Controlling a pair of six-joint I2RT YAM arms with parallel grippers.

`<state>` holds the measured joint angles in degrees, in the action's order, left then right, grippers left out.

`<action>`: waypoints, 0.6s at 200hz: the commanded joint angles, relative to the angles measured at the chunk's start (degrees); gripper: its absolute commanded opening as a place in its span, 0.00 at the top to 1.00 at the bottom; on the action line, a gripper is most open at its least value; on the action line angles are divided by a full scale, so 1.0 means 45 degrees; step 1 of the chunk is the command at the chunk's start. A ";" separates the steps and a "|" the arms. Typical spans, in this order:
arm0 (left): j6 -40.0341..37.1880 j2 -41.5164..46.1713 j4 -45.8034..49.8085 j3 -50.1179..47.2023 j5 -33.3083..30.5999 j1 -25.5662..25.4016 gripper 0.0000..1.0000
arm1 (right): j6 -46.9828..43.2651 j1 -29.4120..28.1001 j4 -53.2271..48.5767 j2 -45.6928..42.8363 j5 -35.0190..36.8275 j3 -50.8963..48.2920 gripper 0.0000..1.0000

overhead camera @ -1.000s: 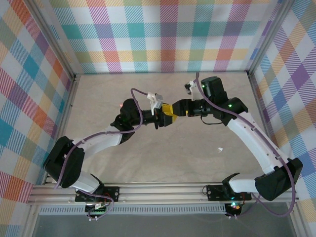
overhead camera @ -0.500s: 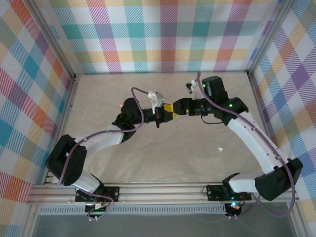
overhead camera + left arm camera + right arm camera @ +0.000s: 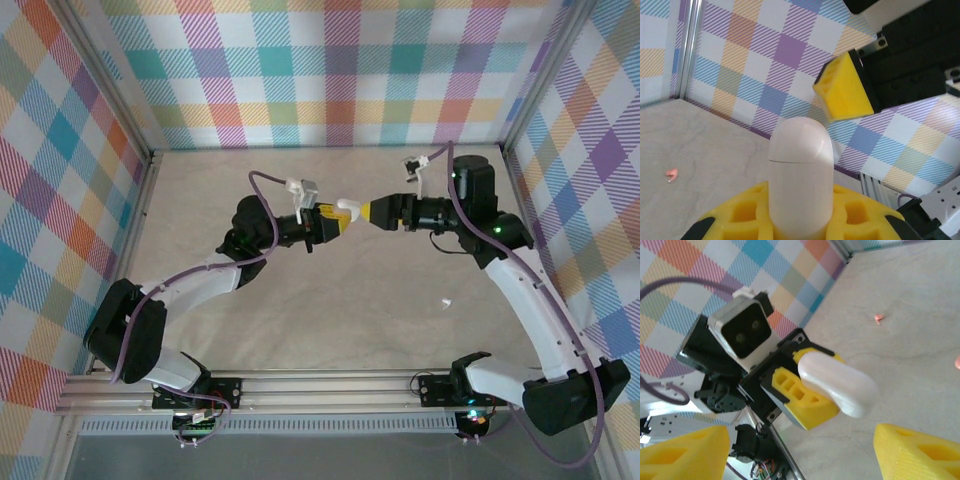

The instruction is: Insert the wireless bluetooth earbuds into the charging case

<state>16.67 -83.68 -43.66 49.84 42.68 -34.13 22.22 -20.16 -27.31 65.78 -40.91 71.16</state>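
Observation:
A pale pinkish, pebble-shaped charging case (image 3: 800, 175) sticks out sideways, closed, with my left gripper (image 3: 800, 222) shut on one half between yellow pads. From above, the charging case (image 3: 345, 208) pokes out of the left gripper (image 3: 332, 217) in mid-air over the table's middle. My right gripper (image 3: 373, 210) faces it from the right, a small gap away, open with nothing in it. In the right wrist view the case (image 3: 837, 382) lies ahead of the spread right gripper (image 3: 800, 455). Two tiny pink earbuds lie on the table: one earbud (image 3: 878, 317) and another (image 3: 958, 361); one earbud (image 3: 672, 173) is far left.
A small white scrap (image 3: 447, 301) lies on the beige tabletop (image 3: 330, 310) right of centre. Plaid walls and aluminium rails (image 3: 150, 160) enclose the table on three sides. Both arms are raised above the table's middle.
The two grippers, close together a second ago, have parted. The right arm has drawn back to the right, and the case now shows in the left gripper.

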 commanded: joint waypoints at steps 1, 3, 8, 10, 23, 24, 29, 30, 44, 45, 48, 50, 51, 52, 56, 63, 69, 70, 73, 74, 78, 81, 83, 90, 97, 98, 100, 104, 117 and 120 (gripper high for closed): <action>0.0779 0.0633 -0.0365 0.0048 0.0810 0.0047 0.99 | -0.0813 -0.0028 0.0758 0.0068 -0.0649 -0.0634 0.25; 0.0801 0.0643 -0.0349 0.0049 0.0834 0.0046 0.99 | -0.0859 -0.0020 0.0747 0.0069 -0.0615 -0.0651 0.26; 0.0808 0.0692 -0.0278 0.0074 0.0860 0.0045 0.99 | -0.0934 -0.0021 0.0720 0.0087 -0.0524 -0.0702 0.26; 0.0828 0.0711 -0.0254 0.0070 0.0861 0.0045 0.99 | -0.0973 -0.0029 0.0708 0.0099 -0.0496 -0.0711 0.26; 0.0874 0.0801 -0.0091 0.0061 0.0978 0.0045 0.99 | -0.1118 -0.0016 0.0678 0.0184 -0.0370 -0.0748 0.27; 0.0880 0.0802 -0.0087 0.0059 0.0991 0.0055 0.99 | -0.1123 -0.0024 0.0678 0.0205 -0.0357 -0.0741 0.27; 0.0894 0.0838 -0.0069 0.0042 0.1019 0.0046 0.99 | -0.1146 -0.0023 0.0678 0.0234 -0.0311 -0.0731 0.27; 0.0900 0.0840 -0.0076 0.0029 0.1031 0.0045 0.99 | -0.1147 -0.0027 0.0688 0.0240 -0.0298 -0.0732 0.27; 0.0963 0.0934 -0.0078 -0.0039 0.1098 0.0045 0.99 | -0.1197 -0.0027 0.0739 0.0399 -0.0172 -0.0682 0.29; 0.0964 0.0927 -0.0081 -0.0050 0.1100 0.0045 0.99 | -0.1192 -0.0029 0.0738 0.0420 -0.0170 -0.0679 0.29; 0.0986 0.0955 -0.0078 -0.0060 0.1124 0.0043 0.99 | -0.1190 -0.0030 0.0747 0.0463 -0.0151 -0.0639 0.29; 0.0999 0.0958 -0.0072 -0.0070 0.1132 0.0030 0.99 | -0.1198 -0.0016 0.0754 0.0500 -0.0149 -0.0623 0.30; 0.1001 0.0968 -0.0078 -0.0075 0.1137 0.0028 0.99 | -0.1202 -0.0024 0.0755 0.0520 -0.0149 -0.0610 0.30; 0.1012 0.0973 -0.0071 -0.0078 0.1149 0.0027 0.99 | -0.1195 -0.0027 0.0756 0.0529 -0.0148 -0.0604 0.30; 0.1032 0.0986 -0.0073 -0.0095 0.1142 0.0026 0.99 | -0.1211 -0.0026 0.0775 0.0600 -0.0148 -0.0559 0.30; 0.1071 0.1006 -0.0065 -0.0100 0.1161 0.0025 1.00 | -0.1178 -0.0031 0.0810 0.0716 -0.0200 -0.0492 0.30; 0.1095 0.1032 -0.0050 -0.0102 0.1182 0.0026 1.00 | -0.1168 -0.0030 0.0858 0.0798 -0.0295 -0.0429 0.31; 0.1098 0.1044 -0.0057 -0.0101 0.1191 0.0026 1.00 | -0.1158 -0.0031 0.0866 0.0815 -0.0319 -0.0416 0.31; 0.1111 0.1038 -0.0055 -0.0083 0.1184 0.0031 1.00 | -0.1149 -0.0026 0.0882 0.0861 -0.0389 -0.0389 0.31; 0.1116 0.1027 -0.0059 -0.0082 0.1192 0.0028 1.00 | -0.1149 -0.0029 0.0898 0.0876 -0.0415 -0.0386 0.31; 0.1130 0.1050 -0.0044 -0.0095 0.1202 0.0026 1.00 | -0.1130 -0.0024 0.0934 0.0918 -0.0497 -0.0363 0.31; 0.1137 0.1055 -0.0029 -0.0087 0.1215 0.0031 1.00 | -0.1126 -0.0025 0.0976 0.0945 -0.0553 -0.0344 0.31; 0.1130 0.1071 -0.0021 -0.0072 0.1204 0.0027 1.00 | -0.1109 -0.0030 0.1002 0.0972 -0.0581 -0.0344 0.31; 0.1130 0.1094 0.0010 -0.0076 0.1246 0.0008 1.00 | -0.1072 -0.0021 0.1048 0.1024 -0.0620 -0.0341 0.31; 0.1127 0.1129 0.0015 -0.0054 0.1256 0.0006 1.00 | -0.1065 -0.0031 0.1068 0.1075 -0.0617 -0.0320 0.31; 0.1134 0.1122 0.0034 -0.0048 0.1258 0.0006 1.00 | -0.1078 -0.0021 0.1069 0.1080 -0.0617 -0.0312 0.31; 0.1129 0.1141 0.0034 -0.0053 0.1258 0.0006 1.00 | -0.1072 -0.0019 0.1069 0.1109 -0.0617 -0.0321 0.31; 0.1116 0.1168 0.0034 -0.0052 0.1261 0.0006 1.00 | -0.1070 -0.0030 0.1048 0.1121 -0.0617 -0.0306 0.32; 0.1113 0.1181 0.0046 -0.0010 0.1293 -0.0013 1.00 | -0.1018 -0.0030 0.0963 0.1164 -0.0450 -0.0231 0.32; 0.1093 0.1192 0.0053 -0.0006 0.1317 -0.0016 1.00 | -0.0971 -0.0031 0.0939 0.1178 -0.0357 -0.0190 0.32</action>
<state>21.26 -80.49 -42.54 49.84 46.68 -34.06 18.55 -20.25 -24.84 70.59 -42.26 68.05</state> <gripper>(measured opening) 0.171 0.683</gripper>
